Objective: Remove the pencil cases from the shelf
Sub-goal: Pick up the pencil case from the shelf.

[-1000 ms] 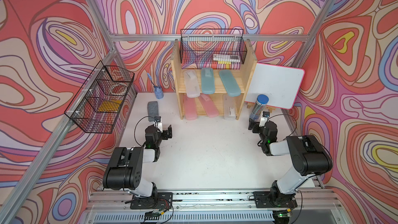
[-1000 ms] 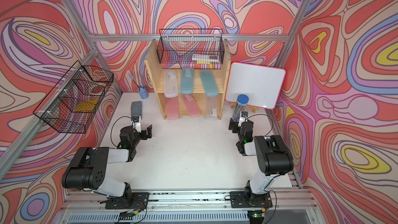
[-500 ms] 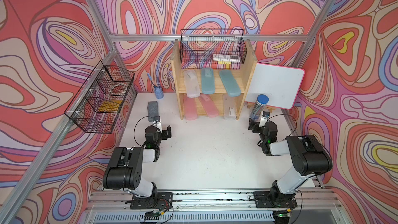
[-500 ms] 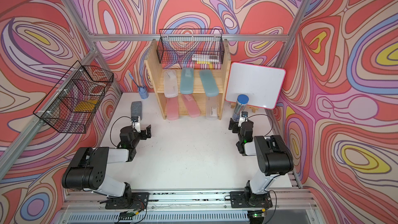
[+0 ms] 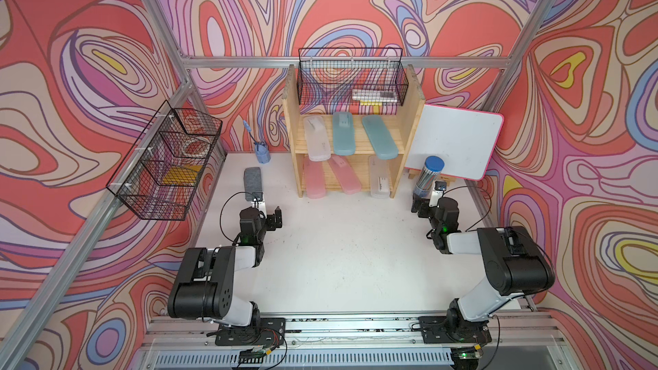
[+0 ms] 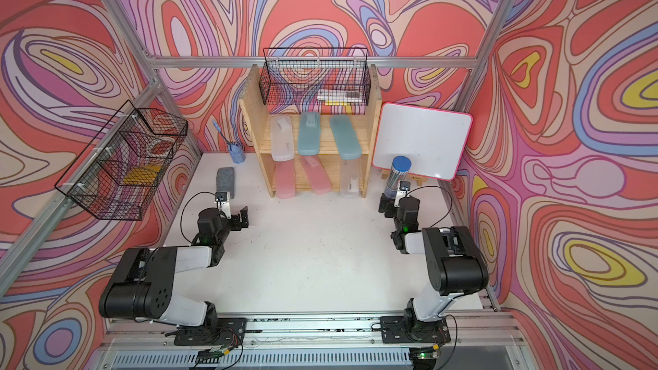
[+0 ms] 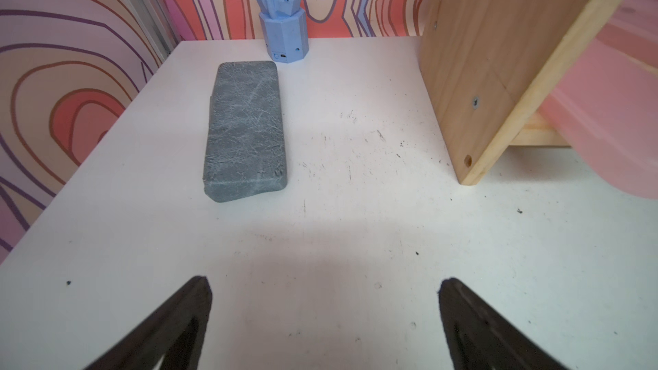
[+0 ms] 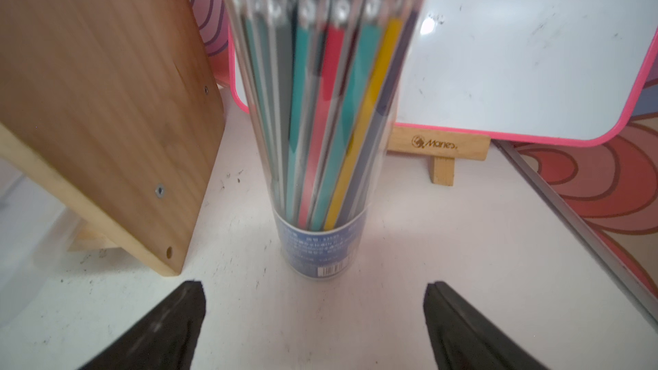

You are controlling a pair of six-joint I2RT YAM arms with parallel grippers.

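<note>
Plainly, both are gaping wide and empty: the left gripper short of the felt eraser, the right gripper just before the pencil tube, pencil cases lying shelved beyond.

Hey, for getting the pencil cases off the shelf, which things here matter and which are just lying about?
Job: light pine two-tier shelf; on it, six translucent rounded plastic pencil cases: two frosted clear, two teal, two pink.
Lying about: grey felt eraser block; blue-capped clear tube of pencils; pink-framed whiteboard; small blue holder; two black wire baskets.
</note>
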